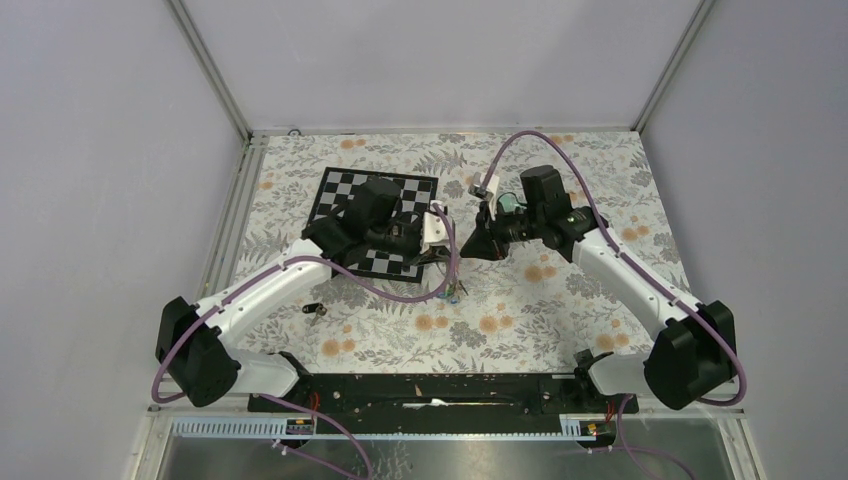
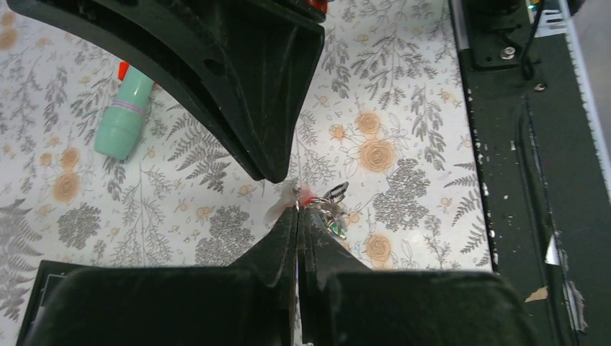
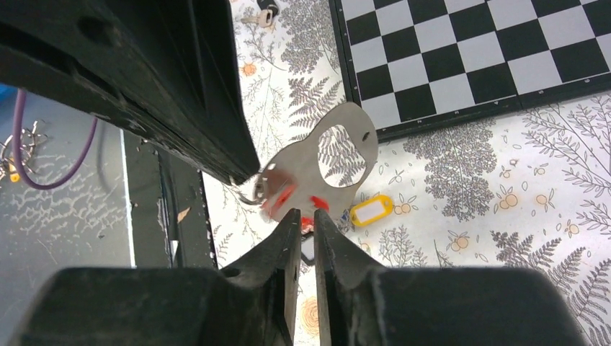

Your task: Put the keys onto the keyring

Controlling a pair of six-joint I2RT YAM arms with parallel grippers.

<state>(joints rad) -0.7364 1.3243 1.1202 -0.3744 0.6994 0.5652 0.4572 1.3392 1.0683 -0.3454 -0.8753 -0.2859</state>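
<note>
Black-tagged key (image 1: 315, 310) lies alone on the table, toward its near left and nearer than the chessboard (image 1: 345, 195); it is plainly not threaded. At mid-table a yellow-tagged key (image 3: 371, 210) hangs in the bunch at the grippers, above the floral surface. Above it the two tools meet tip to tip. The left gripper (image 2: 297, 210) has its fingers pressed together, with a bunch of keys (image 2: 333, 213) and a red tag (image 2: 306, 193) right at their tips. The right gripper (image 3: 301, 216) has its fingers slightly apart, visibly clamping nothing, just beside a silvery plate (image 3: 295, 164) with an oval hole. The keyring's wire is too fine to make out, so the count of keys on it cannot be told; the task reads as partly done, with at least one key remaining. Beyond the grippers lies a teal tube (image 2: 126, 115).
</note>
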